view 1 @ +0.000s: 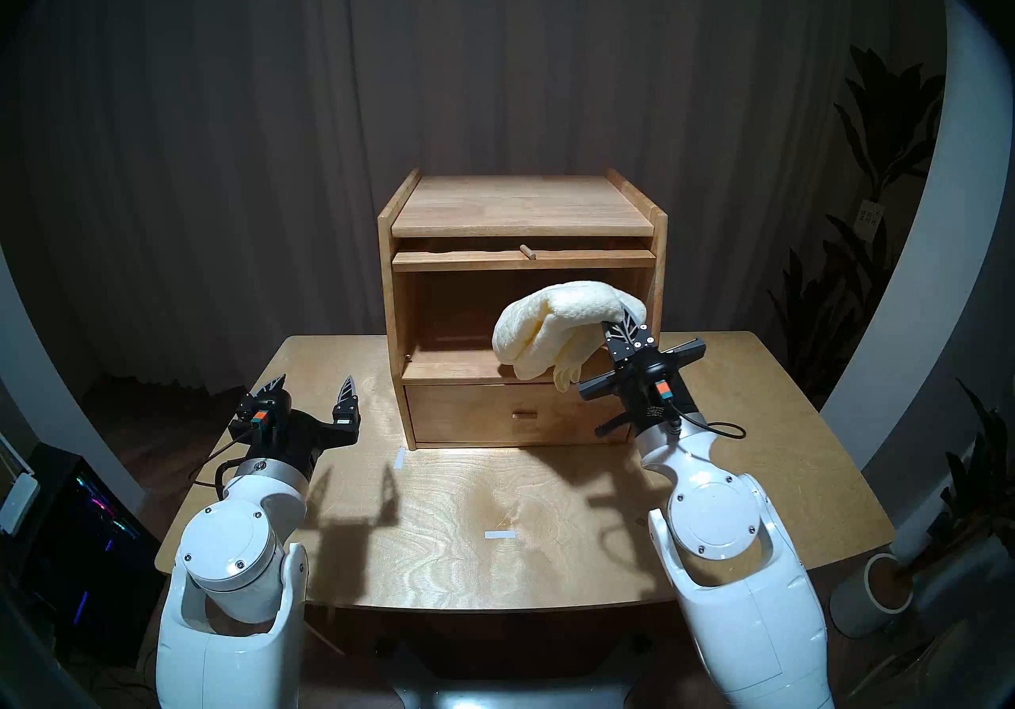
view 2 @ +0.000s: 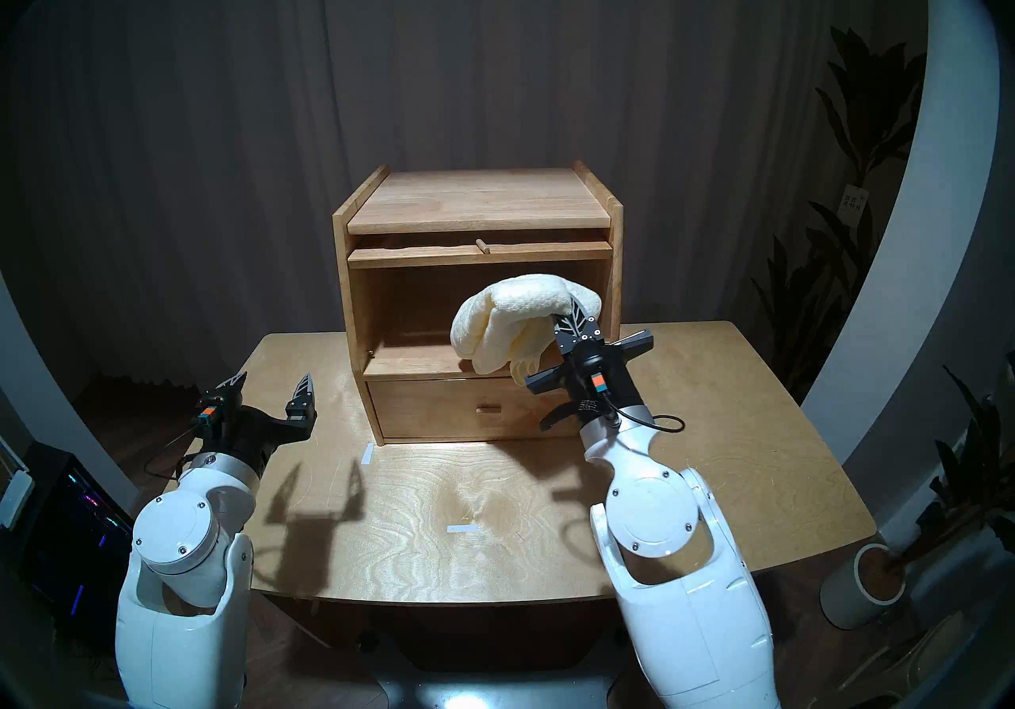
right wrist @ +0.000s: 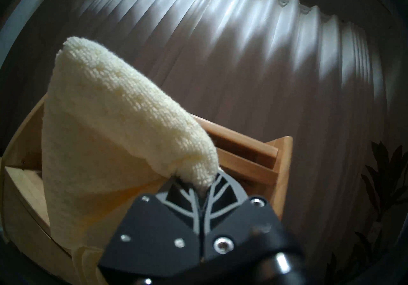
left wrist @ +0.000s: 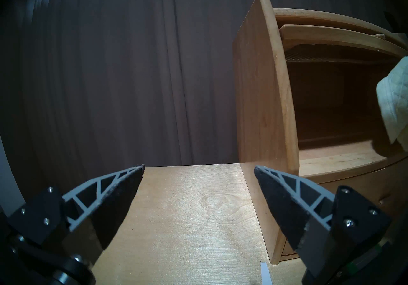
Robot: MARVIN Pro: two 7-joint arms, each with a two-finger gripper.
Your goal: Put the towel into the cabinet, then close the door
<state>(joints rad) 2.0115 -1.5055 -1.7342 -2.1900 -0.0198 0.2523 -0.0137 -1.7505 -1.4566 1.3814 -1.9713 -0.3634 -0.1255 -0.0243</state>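
The cabinet [view 1: 524, 307] stands at the far middle of the surface [view 1: 494, 526], and all places here are given from it. Its large compartment is open to the front, and the door [view 1: 524, 258] lies flat and horizontal under the top board, pushed back into its slot, with only its front edge and the small peg knob [view 1: 527, 251] showing. Below the compartment the drawer [view 1: 511, 414] is closed. The right tool [view 1: 626, 326] is clenched on one end of the towel [view 1: 555, 329] and holds it in the air, just in front of the right half of the compartment opening. The towel hangs down in thick folds from the grip, and its lowest part hangs in front of the compartment floor's front edge and the top of the drawer; whether it touches the wood I cannot tell. In the right wrist view the two fingers [right wrist: 187, 196] are pressed together with the cloth [right wrist: 123, 136] pinched between them. The left tool [view 1: 316, 389] is released, its jaws spread wide and holding nothing, and it hovers over the surface to the left of the cabinet, near the lower front corner. A small white tape mark [view 1: 399, 458] lies on the surface close to that corner, and a second one [view 1: 501, 534] lies well in front of the cabinet.
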